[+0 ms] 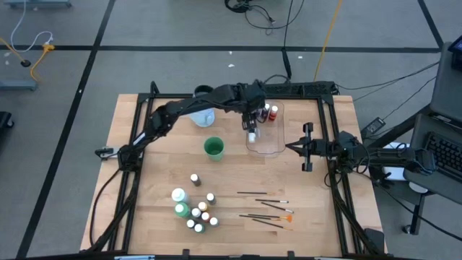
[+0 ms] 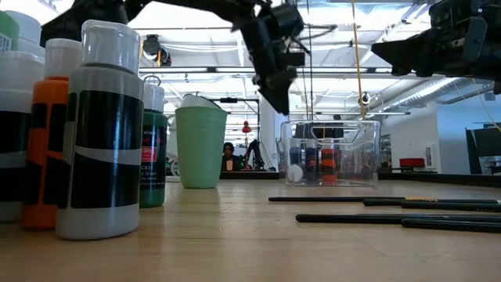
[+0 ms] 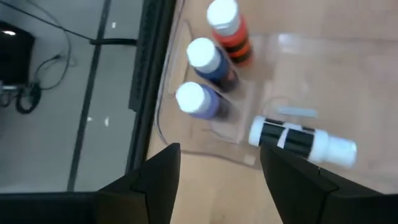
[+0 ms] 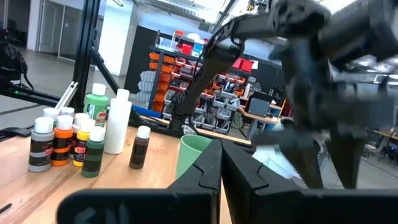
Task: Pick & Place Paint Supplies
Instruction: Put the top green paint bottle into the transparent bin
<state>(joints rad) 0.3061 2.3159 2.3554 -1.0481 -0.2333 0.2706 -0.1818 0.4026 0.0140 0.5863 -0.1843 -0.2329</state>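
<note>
Although four small paint bottles already sit in the clear tub [image 1: 266, 141], most of the job is left. Three of them stand upright at one end, an orange bottle [image 3: 227, 30] and two blue bottles [image 3: 209, 60], while a black bottle [image 3: 292, 138] lies on its side on the tub floor. The left gripper [image 1: 251, 124] hovers just above that fallen bottle with its jaws apart and empty, so a drop looks just made. The right gripper [image 1: 306, 147] waits beside the tub with jaws together, holding nothing. Still on the tabletop [image 1: 144, 188] are a cluster of bottles [image 1: 195, 209], one lone bottle [image 1: 195, 178] near a green cup [image 1: 214, 148], and the brushes [image 1: 267, 206] lying scattered.
</note>
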